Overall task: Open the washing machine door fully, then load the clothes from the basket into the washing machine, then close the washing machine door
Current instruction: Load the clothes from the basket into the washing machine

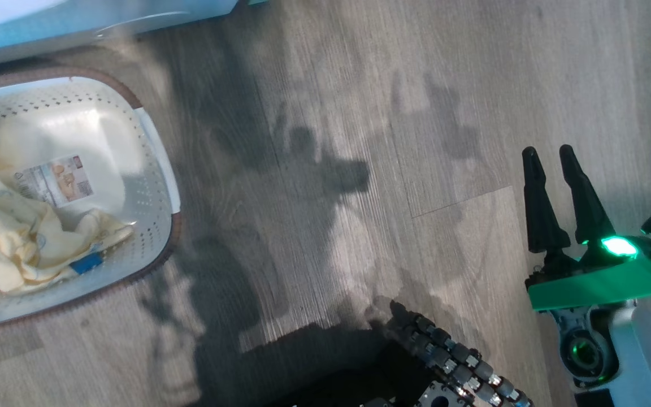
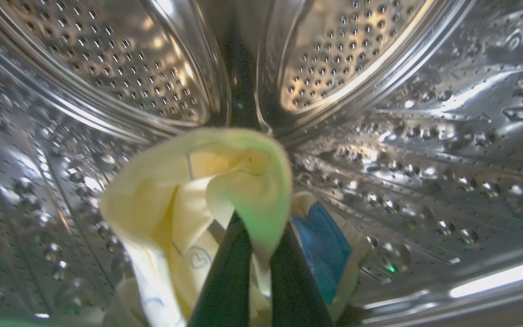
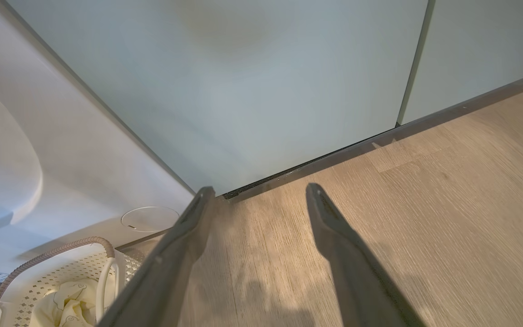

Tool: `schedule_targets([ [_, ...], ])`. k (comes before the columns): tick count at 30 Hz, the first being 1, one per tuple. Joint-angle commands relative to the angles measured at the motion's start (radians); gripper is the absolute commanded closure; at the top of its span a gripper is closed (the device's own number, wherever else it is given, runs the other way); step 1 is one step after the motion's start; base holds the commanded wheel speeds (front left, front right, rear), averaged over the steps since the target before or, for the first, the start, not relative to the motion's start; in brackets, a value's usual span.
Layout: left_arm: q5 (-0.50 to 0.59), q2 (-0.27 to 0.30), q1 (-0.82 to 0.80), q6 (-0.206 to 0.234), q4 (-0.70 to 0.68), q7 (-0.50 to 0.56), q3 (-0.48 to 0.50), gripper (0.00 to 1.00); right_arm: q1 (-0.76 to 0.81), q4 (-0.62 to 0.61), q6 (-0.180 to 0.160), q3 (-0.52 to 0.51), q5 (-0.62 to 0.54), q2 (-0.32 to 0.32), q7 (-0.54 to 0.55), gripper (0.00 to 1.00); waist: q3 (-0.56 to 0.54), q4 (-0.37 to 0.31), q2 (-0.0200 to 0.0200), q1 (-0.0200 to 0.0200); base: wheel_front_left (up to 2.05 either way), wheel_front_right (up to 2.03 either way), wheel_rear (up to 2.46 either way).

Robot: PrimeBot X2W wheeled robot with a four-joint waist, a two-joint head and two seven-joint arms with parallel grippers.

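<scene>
Inside the washing machine's steel perforated drum, my left gripper is shut on a pale yellow garment with a blue tag; the cloth drapes over the fingertips. The cream basket sits on the floor at the head view's left, with more pale yellow clothes in it; its rim and the clothes also appear at the lower left of the right wrist view. My right gripper hovers open over bare floor at the right, empty. The white washing machine front rises behind the basket. The door is out of view.
Pale green cabinet doors stand ahead of the right gripper above a dark plinth. Wood-look floor stretches between basket and right arm. A dark cable chain of my base lies at the bottom centre.
</scene>
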Motion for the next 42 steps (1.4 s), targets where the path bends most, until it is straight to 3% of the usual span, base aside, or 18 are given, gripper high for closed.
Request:
schedule_targets([
  [1,-0.007,0.034,-0.039,-0.003,-0.017,0.014,0.02,1.0,0.0,-0.02,0.001,0.009,0.002,-0.016,-0.007,0.0,-0.001,0.007,0.0,-0.0001,0.0,0.0,0.0],
  [2,-0.01,0.028,-0.044,-0.003,-0.012,0.016,0.02,0.78,-0.001,-0.02,0.001,0.008,0.001,-0.016,-0.007,0.0,-0.001,0.01,0.0,-0.0001,0.0,0.0,0.0],
  [3,-0.019,0.021,-0.048,-0.003,-0.004,0.02,0.023,0.45,-0.002,-0.019,0.001,0.006,0.0,-0.016,-0.007,0.0,-0.002,0.014,0.0,-0.0001,0.0,0.0,0.0],
  [4,-0.024,0.015,-0.049,-0.005,0.002,0.026,0.022,0.01,-0.003,-0.019,0.001,0.004,-0.001,-0.016,-0.007,0.0,-0.004,0.018,0.0,-0.0001,0.0,0.0,0.0],
  [11,-0.055,-0.022,-0.027,0.005,0.001,-0.012,0.033,0.0,-0.005,-0.021,0.001,-0.009,-0.02,-0.016,-0.007,0.0,-0.022,0.049,0.0,-0.0001,0.0,0.0,0.0],
  [21,-0.092,-0.074,0.134,0.072,-0.105,-0.081,0.047,0.0,0.003,-0.024,0.001,-0.053,-0.069,-0.016,-0.007,0.0,-0.062,0.114,0.0,-0.0001,0.0,0.0,0.0],
  [36,-0.119,-0.09,0.544,0.234,-0.519,-0.183,0.084,0.0,0.025,-0.037,0.001,-0.142,-0.168,-0.016,-0.007,0.0,-0.15,0.22,0.0,-0.0001,0.0,0.0,0.0],
  [42,-0.123,-0.09,0.772,0.317,-0.711,-0.232,0.109,0.0,0.039,-0.043,0.001,-0.172,-0.222,-0.016,-0.007,0.0,-0.208,0.264,0.0,-0.0001,0.0,0.0,0.0],
])
